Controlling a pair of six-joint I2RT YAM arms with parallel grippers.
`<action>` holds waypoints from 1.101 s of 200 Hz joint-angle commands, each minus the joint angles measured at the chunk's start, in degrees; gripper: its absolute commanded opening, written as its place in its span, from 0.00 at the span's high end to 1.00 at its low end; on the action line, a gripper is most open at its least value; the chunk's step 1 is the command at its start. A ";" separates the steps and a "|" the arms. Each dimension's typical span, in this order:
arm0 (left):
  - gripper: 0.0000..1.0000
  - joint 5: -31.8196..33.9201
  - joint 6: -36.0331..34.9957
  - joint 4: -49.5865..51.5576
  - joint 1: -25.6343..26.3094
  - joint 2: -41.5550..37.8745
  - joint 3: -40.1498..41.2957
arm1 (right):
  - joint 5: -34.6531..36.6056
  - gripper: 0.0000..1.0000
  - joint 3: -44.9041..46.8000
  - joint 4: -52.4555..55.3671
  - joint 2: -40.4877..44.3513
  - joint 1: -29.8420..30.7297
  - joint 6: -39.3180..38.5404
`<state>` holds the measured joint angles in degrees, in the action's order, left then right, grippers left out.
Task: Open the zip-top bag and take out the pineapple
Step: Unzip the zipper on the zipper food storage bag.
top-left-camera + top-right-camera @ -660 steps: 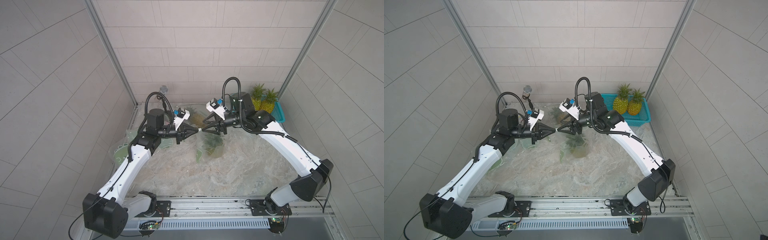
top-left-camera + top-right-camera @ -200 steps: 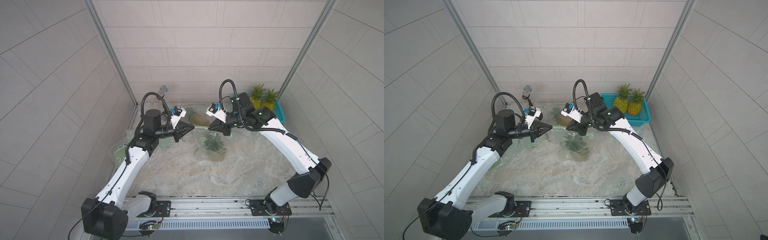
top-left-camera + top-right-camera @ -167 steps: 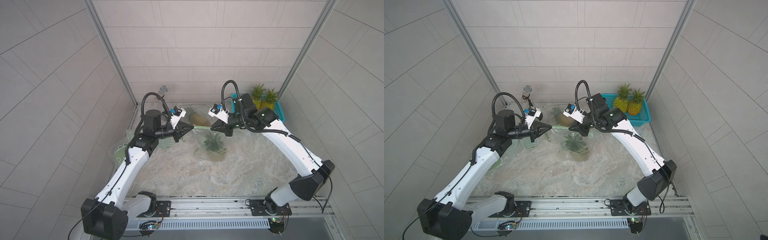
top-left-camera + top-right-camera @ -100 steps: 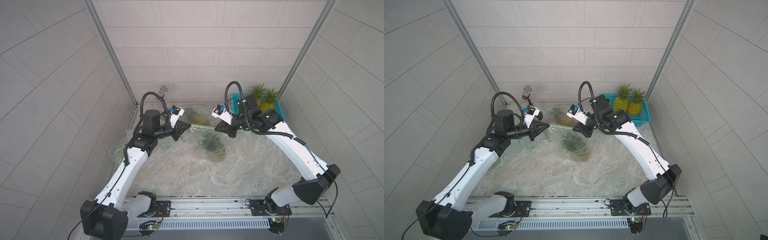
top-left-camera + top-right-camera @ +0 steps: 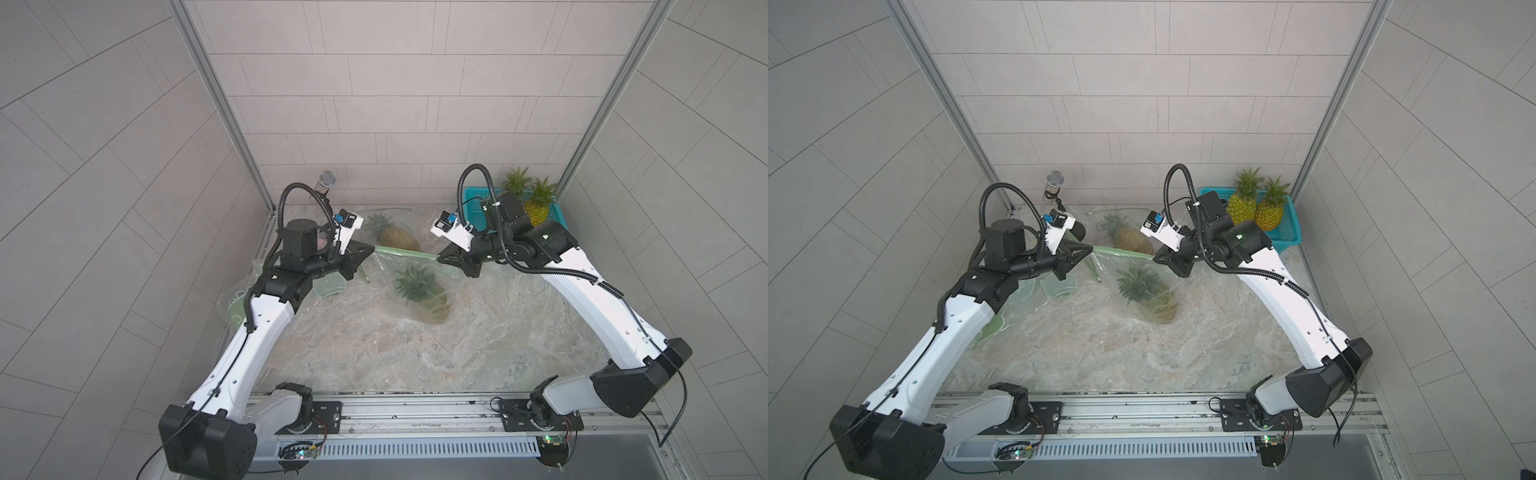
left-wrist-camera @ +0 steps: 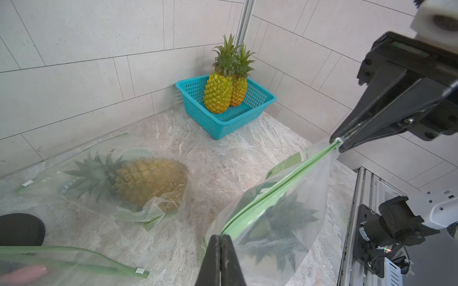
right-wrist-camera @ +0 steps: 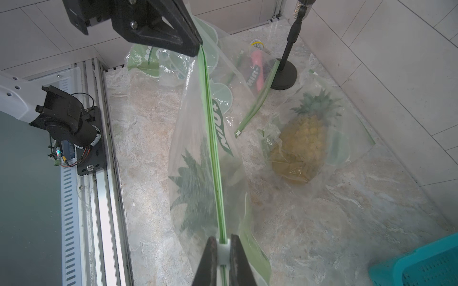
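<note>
Clear zip-top bag [image 5: 451, 272] with green zip strip is stretched between left claw [image 5: 371, 249] and right claw [image 5: 439, 257], each clenched on one end; it is held over mid surface [image 5: 374, 353]. Pineapple [image 5: 420, 291] is seen inside, crown up.

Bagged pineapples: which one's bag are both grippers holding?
The leaves-up pineapple: left gripper and right gripper pinch the zip ends of its bag. The other bagged pineapple lies sideways by the back wall, untouched.

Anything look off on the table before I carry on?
Nothing spilled or torn. The clear green-zipped bag hangs taut between the left gripper and right gripper, its pineapple leaning. Crumpled plastic bags clutter the table under the left arm.
</note>
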<state>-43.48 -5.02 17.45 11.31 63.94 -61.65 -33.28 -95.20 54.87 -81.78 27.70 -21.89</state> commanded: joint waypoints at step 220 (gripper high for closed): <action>1.00 7.76 -1.97 2.06 -3.05 -2.24 -3.24 | 6.01 0.96 2.10 9.55 6.28 -6.94 -3.23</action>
<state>-40.77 -5.61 20.40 10.48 63.24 -62.70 -30.87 -93.43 59.18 -78.02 22.44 -23.68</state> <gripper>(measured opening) 0.051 0.097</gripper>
